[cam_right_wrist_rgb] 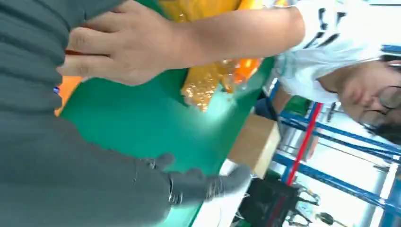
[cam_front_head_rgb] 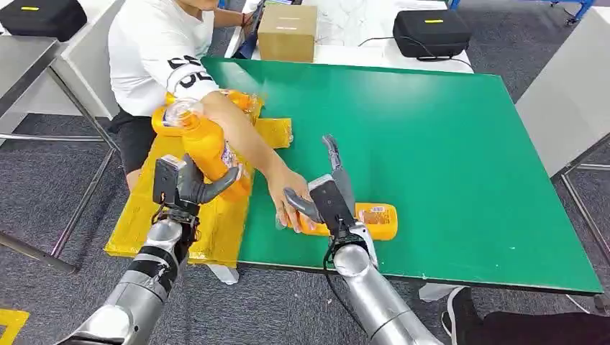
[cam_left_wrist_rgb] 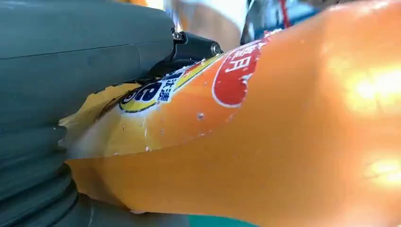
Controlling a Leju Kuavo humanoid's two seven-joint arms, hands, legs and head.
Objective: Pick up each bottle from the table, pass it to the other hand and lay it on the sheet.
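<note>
Two of the orange bottles: one [cam_front_head_rgb: 203,147] in left hand [cam_front_head_rgb: 188,186], one [cam_front_head_rgb: 367,220] under spread, empty right hand [cam_front_head_rgb: 327,194]

- A lab or workshop test space, not a home.
- The green table [cam_front_head_rgb: 446,158] in front of the right hand [cam_front_head_rgb: 332,192] is a plain work surface on grey carpet floor [cam_front_head_rgb: 288,309].
- Beyond the hands, past the table's far edge, stand a cardboard box [cam_front_head_rgb: 287,32] and a black equipment case [cam_front_head_rgb: 430,32] on a white bench [cam_front_head_rgb: 360,29].
- Another black case [cam_front_head_rgb: 42,16] sits on a grey metal-framed bench [cam_front_head_rgb: 29,65], far beyond the left hand [cam_front_head_rgb: 188,187].
- Blue metal racking [cam_right_wrist_rgb: 340,137] with a red upright rises well beyond the right hand, in the right wrist view.
</note>
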